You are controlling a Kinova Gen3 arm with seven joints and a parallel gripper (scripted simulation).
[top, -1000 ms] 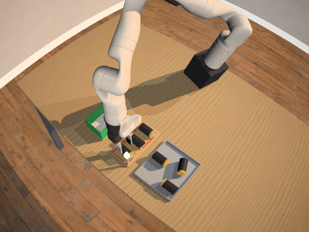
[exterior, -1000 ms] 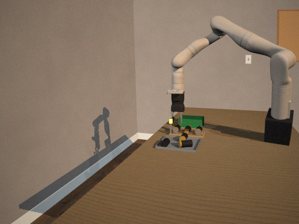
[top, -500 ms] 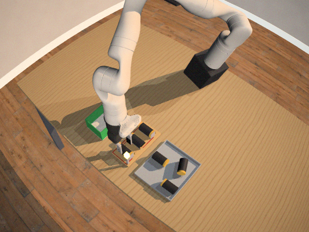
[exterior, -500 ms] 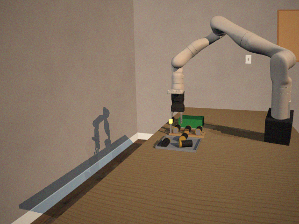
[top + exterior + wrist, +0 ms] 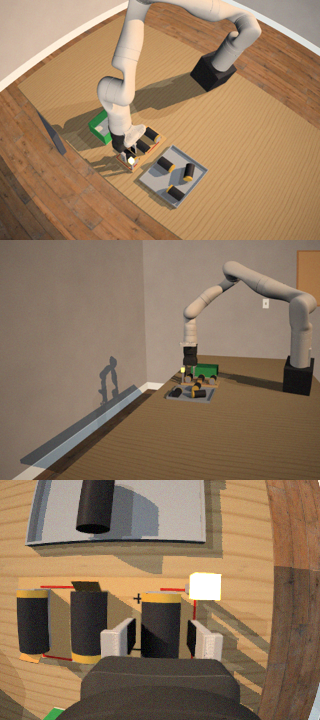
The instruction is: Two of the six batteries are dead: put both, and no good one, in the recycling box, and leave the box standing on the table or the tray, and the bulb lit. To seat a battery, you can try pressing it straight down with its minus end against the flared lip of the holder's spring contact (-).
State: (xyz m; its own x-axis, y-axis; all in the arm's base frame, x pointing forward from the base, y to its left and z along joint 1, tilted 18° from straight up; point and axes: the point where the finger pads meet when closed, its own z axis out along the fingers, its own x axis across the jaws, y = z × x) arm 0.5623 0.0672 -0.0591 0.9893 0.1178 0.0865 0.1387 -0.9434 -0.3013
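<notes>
The wooden battery holder (image 5: 107,620) carries three black batteries with yellow ends; it also shows in the top view (image 5: 140,149). The bulb (image 5: 206,587) at its end glows bright, and it also shows in the top view (image 5: 131,160). My gripper (image 5: 161,631) is open, its fingers on either side of the battery nearest the bulb (image 5: 160,626), not clamped on it. The middle battery (image 5: 88,627) and the far battery (image 5: 32,622) lie in their slots. Three more batteries lie on the grey tray (image 5: 172,176). The green recycling box (image 5: 100,128) stands behind the holder, partly hidden by my arm.
The table edge and the wooden floor lie close beyond the bulb end of the holder. My arm's black base (image 5: 212,71) stands at the far side of the table. A grey panel (image 5: 52,134) stands at the table's left edge.
</notes>
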